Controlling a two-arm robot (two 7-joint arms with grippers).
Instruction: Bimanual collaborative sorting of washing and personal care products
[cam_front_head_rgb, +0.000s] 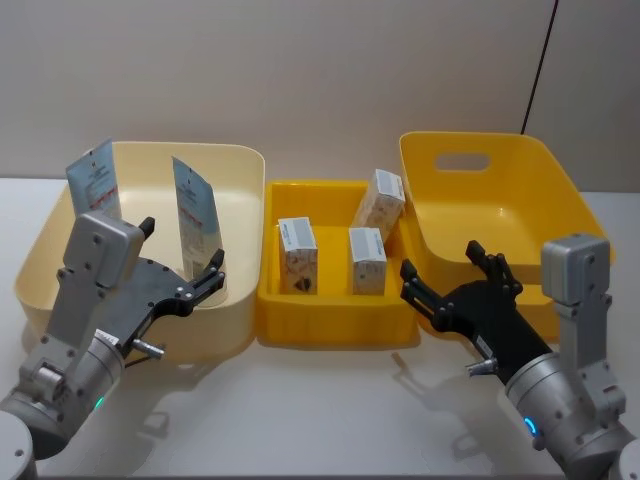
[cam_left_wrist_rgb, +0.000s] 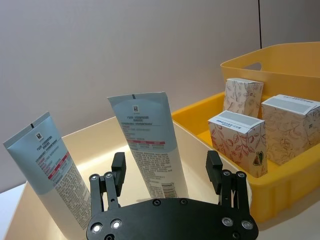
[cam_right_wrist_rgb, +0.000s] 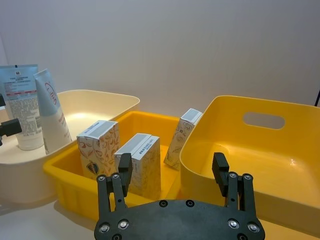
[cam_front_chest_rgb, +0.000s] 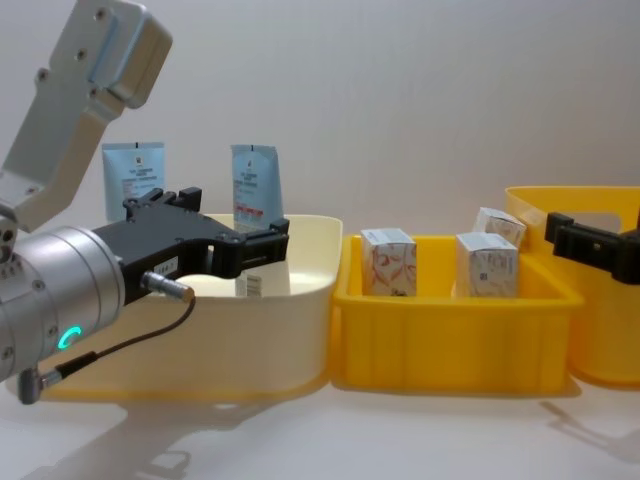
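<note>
Two pale blue and white squeeze tubes stand upright in the cream tub (cam_front_head_rgb: 240, 160), one at its left (cam_front_head_rgb: 95, 180) and one near its middle (cam_front_head_rgb: 196, 215). My left gripper (cam_front_head_rgb: 181, 245) hangs open over the tub's front. In the left wrist view the middle tube (cam_left_wrist_rgb: 145, 135) stands just beyond the open left gripper (cam_left_wrist_rgb: 166, 160), with nothing gripped. Three small white cartons (cam_front_head_rgb: 297, 255) (cam_front_head_rgb: 367, 260) (cam_front_head_rgb: 380, 198) stand in the low yellow tray (cam_front_head_rgb: 330, 325). My right gripper (cam_front_head_rgb: 442, 262) is open at the tray's right front corner, holding nothing.
A deep yellow tub (cam_front_head_rgb: 500, 190) with a handle slot stands empty at the right, leaning against the tray. The three containers stand side by side across the white table (cam_front_head_rgb: 320, 420). A grey wall rises behind them.
</note>
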